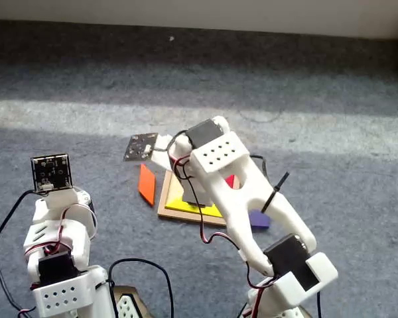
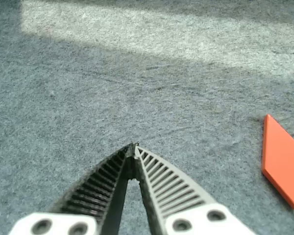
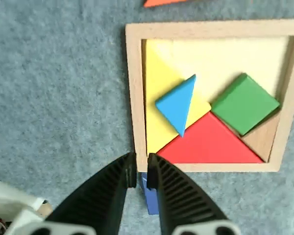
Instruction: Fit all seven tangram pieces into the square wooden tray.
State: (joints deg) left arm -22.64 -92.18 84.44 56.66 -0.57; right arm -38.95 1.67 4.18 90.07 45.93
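Observation:
The square wooden tray point(image 3: 133, 88) holds a yellow triangle point(image 3: 159, 110), a green square point(image 3: 245, 104) and a red triangle point(image 3: 210, 142). A light blue triangle point(image 3: 179, 104) lies loose on top of the yellow one. My right gripper point(image 3: 141, 169) hangs just outside the tray's wall by the red triangle. Its fingers stand a narrow gap apart, with a dark blue piece point(image 3: 150, 199) on the carpet below. In the high view that piece point(image 1: 259, 219) peeks out beside the right arm. An orange parallelogram point(image 1: 146, 183) lies on the carpet past the tray's other side. My left gripper point(image 2: 133, 147) is shut and empty over bare carpet, the orange parallelogram point(image 2: 282, 160) well off to one side.
The whole floor is grey carpet point(image 1: 305, 99), with a sunlit band across the far part. The right arm point(image 1: 252, 199) stretches over the tray point(image 1: 171, 211) and hides much of it from above. The left arm point(image 1: 56, 232) stands folded near the front left.

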